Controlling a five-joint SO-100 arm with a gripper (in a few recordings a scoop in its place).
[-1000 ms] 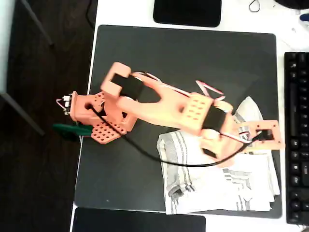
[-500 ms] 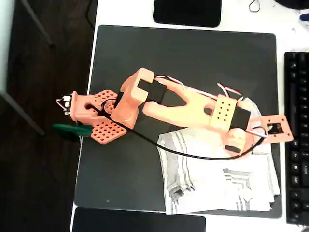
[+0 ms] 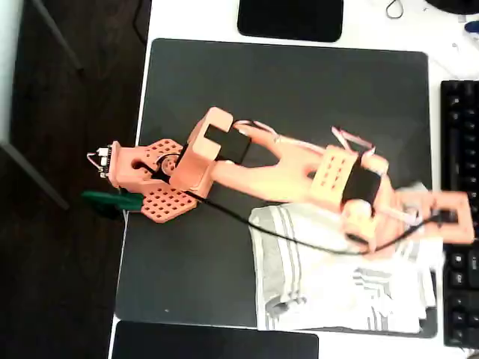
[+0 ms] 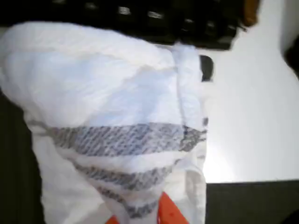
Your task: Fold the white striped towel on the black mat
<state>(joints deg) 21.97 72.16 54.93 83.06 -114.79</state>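
The white striped towel [image 3: 329, 288] lies rumpled on the lower right part of the black mat [image 3: 284, 97]. My orange gripper [image 3: 443, 221] reaches over the towel's right edge, close to the keyboard, and is shut on a bunched fold of the cloth. In the wrist view the towel [image 4: 117, 102] hangs in a raised heap in front of the camera, grey stripes across it, and covers most of my gripper [image 4: 140, 218]. Two orange fingertips poke out at the bottom edge, with the cloth between them.
A black keyboard [image 3: 458, 187] runs along the mat's right side, right beside the gripper, and shows at the top of the wrist view [image 4: 140, 16]. Glossy black rectangles lie above [image 3: 290, 19] and below [image 3: 213, 342] the mat. The arm's base [image 3: 150, 179] stands at the mat's left edge.
The arm has stretched out to the right and a little downward, towards the keyboard. The towel's upper right part has gone with the gripper, and the cloth has shifted slightly.
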